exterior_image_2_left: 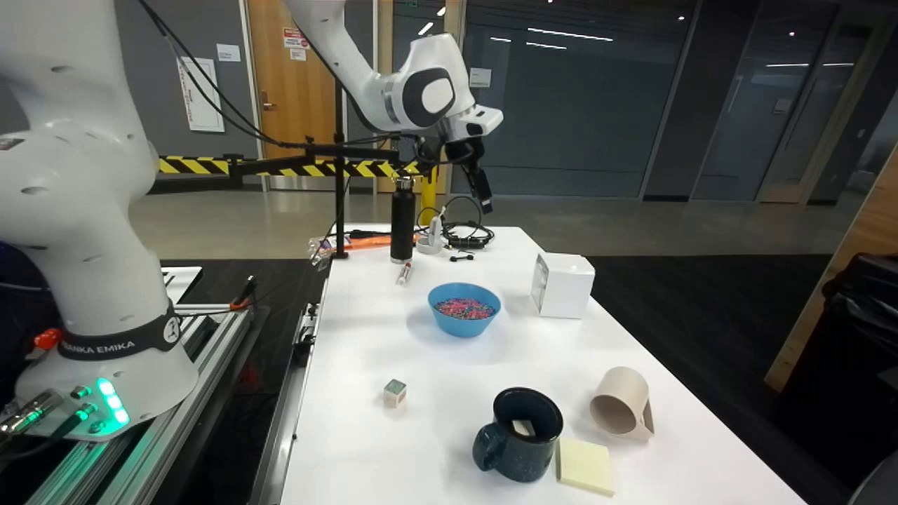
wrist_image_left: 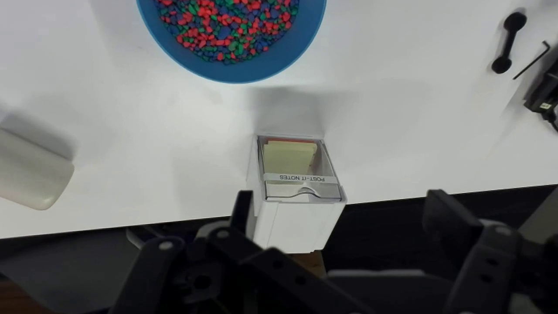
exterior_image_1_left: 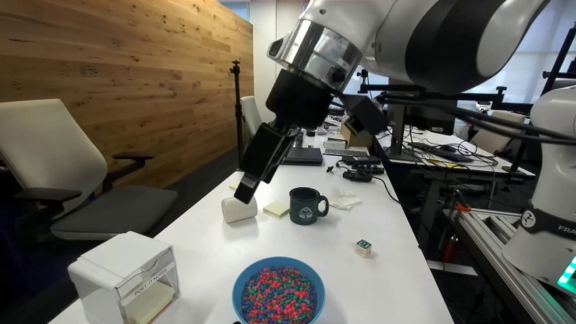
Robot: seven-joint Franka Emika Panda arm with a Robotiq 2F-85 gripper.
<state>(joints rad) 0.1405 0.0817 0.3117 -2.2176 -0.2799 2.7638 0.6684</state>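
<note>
White box with a clear front [wrist_image_left: 301,218], holding pale-yellow paper notes [wrist_image_left: 287,159], stands near the long edge of the white surface [wrist_image_left: 392,131]; a strip separates it from the round blue bowl [wrist_image_left: 237,74]. The black two-fingered tool [wrist_image_left: 340,207] hangs higher, fingers wide apart.

The box [wrist_image_left: 301,223] looks smooth plastic, the notes [wrist_image_left: 287,159] matt paper.

White, clear-fronted Post-it notes box [wrist_image_left: 300,210]
</note>
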